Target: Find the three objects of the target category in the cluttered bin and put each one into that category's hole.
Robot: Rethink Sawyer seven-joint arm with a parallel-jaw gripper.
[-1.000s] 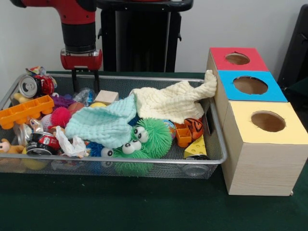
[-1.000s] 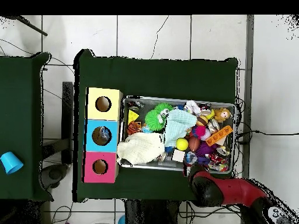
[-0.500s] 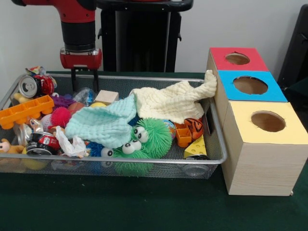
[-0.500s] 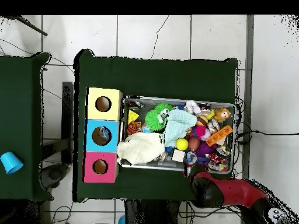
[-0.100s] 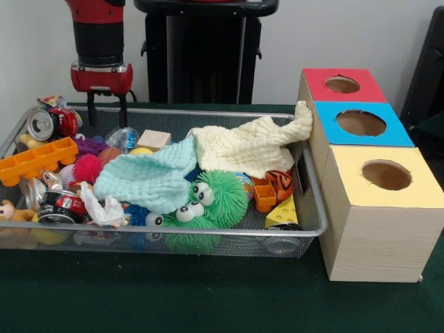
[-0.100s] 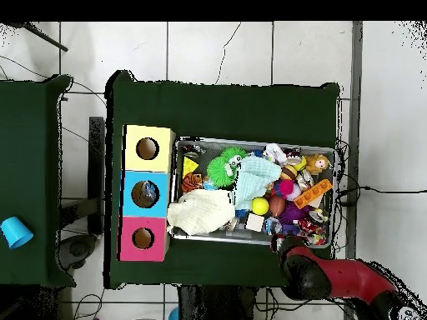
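- While spread open and empty above the bin's (image 5: 305,173) far corner, pincer (image 5: 105,109) risked snagging mesh rim
- Target category unknown; possibly buried under mint cloth (image 5: 149,179), risking wrong pick

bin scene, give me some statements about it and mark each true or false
1. The gripper hangs open above the bin's far rim, holding nothing. True; its two fingers stand apart with only air between them.
2. The cream cloth reaches the side of the box row. True; one corner lies up against it, near the blue-topped box.
3. The mint cloth lies over the orange brick. False; the two are apart, and the brick is uncovered.
4. The yellow-topped box is farthest from the camera in the front view. False; it is nearest, and the red-topped box is farthest.
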